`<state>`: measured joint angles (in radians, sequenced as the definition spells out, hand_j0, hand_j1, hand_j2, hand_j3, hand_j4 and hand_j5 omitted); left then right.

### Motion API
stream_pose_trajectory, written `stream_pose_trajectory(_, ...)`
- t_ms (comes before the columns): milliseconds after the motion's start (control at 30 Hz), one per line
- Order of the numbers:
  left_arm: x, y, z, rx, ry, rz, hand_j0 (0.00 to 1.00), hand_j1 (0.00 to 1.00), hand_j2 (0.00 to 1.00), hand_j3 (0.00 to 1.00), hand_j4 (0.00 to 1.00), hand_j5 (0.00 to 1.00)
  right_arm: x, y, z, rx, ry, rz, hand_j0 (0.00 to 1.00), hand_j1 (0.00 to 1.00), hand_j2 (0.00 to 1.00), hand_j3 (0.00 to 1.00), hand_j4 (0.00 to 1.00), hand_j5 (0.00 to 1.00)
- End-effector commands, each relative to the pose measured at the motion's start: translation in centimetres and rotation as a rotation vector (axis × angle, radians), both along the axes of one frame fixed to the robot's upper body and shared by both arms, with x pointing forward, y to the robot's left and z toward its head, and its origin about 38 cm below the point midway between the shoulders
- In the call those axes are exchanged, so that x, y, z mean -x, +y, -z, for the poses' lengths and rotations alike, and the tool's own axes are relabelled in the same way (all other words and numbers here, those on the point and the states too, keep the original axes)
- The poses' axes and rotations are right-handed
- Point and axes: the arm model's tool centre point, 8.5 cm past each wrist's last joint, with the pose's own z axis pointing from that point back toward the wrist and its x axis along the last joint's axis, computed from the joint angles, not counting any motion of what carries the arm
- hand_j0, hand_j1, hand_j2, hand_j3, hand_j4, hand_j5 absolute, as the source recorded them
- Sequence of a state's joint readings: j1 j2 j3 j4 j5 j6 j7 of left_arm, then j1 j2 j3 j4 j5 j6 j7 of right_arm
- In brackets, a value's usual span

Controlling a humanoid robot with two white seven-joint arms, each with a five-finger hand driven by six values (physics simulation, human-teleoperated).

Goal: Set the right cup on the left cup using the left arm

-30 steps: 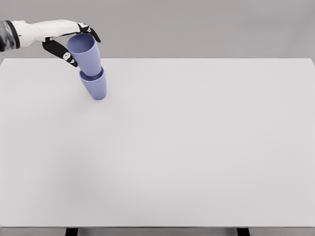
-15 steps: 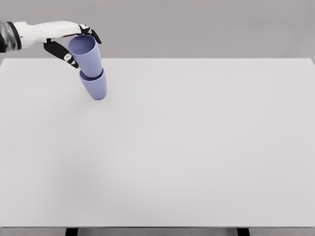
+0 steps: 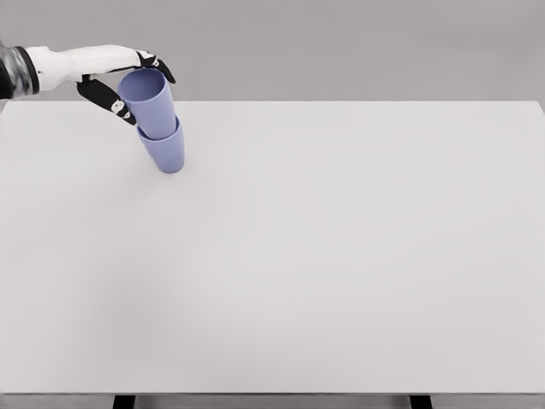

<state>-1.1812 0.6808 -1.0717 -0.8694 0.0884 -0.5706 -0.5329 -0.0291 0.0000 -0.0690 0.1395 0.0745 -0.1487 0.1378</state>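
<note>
Two lavender-blue cups stand at the far left of the white table (image 3: 341,256). The lower cup (image 3: 167,153) rests on the table, leaning a little to the left. The upper cup (image 3: 150,100) sits nested in it, also tilted left, with its open mouth showing. My left hand (image 3: 141,89) comes in from the left edge and is shut on the upper cup near its rim: the thumb lies on the cup's left side and the fingers (image 3: 160,66) wrap over the far side. The right arm is out of view.
The table's far edge runs just behind the cups. A plain grey wall lies beyond it. Two dark table legs show at the bottom edge.
My left hand has lowered slightly, and the upper cup has sunk a little deeper into the lower cup. The lower cup stays in place.
</note>
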Motion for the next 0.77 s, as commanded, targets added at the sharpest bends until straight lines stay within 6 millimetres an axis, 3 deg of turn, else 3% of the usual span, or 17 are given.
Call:
stream_pose_trajectory(0,0.0,0.1,-0.1,0.009,0.0,-0.007,0.76,0.76,0.76,0.76,0.76,0.76,0.0,0.0,0.0,0.0,0.0,-0.001,1.0,1.0,1.0,1.0,1.0,1.0)
stream_pose_trajectory(33,-0.1,0.1,-0.1,0.01,-0.001,-0.008,0.92,0.92,0.92,0.92,0.92,0.92,0.0,0.0,0.0,0.0,0.0,0.001,1.0,1.0,1.0,1.0,1.0,1.0)
stream_pose_trajectory(67,0.0,0.0,-0.2,0.011,-0.003,-0.007,1.0,1.0,1.0,1.0,1.0,1.0,0.0,0.0,0.0,0.0,0.0,-0.001,1.0,1.0,1.0,1.0,1.0,1.0)
stream_pose_trajectory(300,0.1,0.0,-0.4,0.016,-0.007,-0.001,1.0,1.0,1.0,1.0,1.0,1.0,0.0,0.0,0.0,0.0,0.0,-0.001,1.0,1.0,1.0,1.0,1.0,1.0)
stream_pose_trajectory(367,0.9,-0.5,-1.7,0.026,-0.042,0.056,1.0,1.0,1.0,1.0,1.0,1.0,0.0,0.0,0.0,0.0,0.0,-0.001,1.0,1.0,1.0,1.0,1.0,1.0)
stream_pose_trajectory(433,3.6,1.1,-4.7,0.06,-0.086,0.099,1.0,1.0,1.0,1.0,1.0,1.0,0.0,0.0,0.0,0.0,0.0,-0.001,1.0,1.0,1.0,1.0,1.0,1.0)
stream_pose_trajectory(533,8.0,1.7,-7.4,0.088,-0.105,0.181,1.0,1.0,1.0,1.0,1.0,1.0,0.0,0.0,0.0,0.0,0.0,0.001,1.0,1.0,1.0,1.0,1.0,1.0)
stream_pose_trajectory(633,14.0,0.1,-5.8,0.16,-0.014,0.31,1.0,1.0,1.0,1.0,1.0,1.0,0.0,0.0,0.0,0.0,0.0,0.001,1.0,1.0,1.0,1.0,1.0,1.0)
stream_pose_trajectory(700,16.2,-2.1,-4.7,0.186,0.012,0.399,1.0,1.0,1.0,1.0,1.0,1.0,0.0,0.0,0.0,0.0,0.0,-0.001,1.0,1.0,1.0,1.0,1.0,1.0)
stream_pose_trajectory(733,16.5,-2.2,-4.3,0.196,0.02,0.401,1.0,1.0,1.0,1.0,1.0,1.0,0.0,0.0,0.0,0.0,0.0,-0.001,1.0,1.0,1.0,1.0,1.0,1.0)
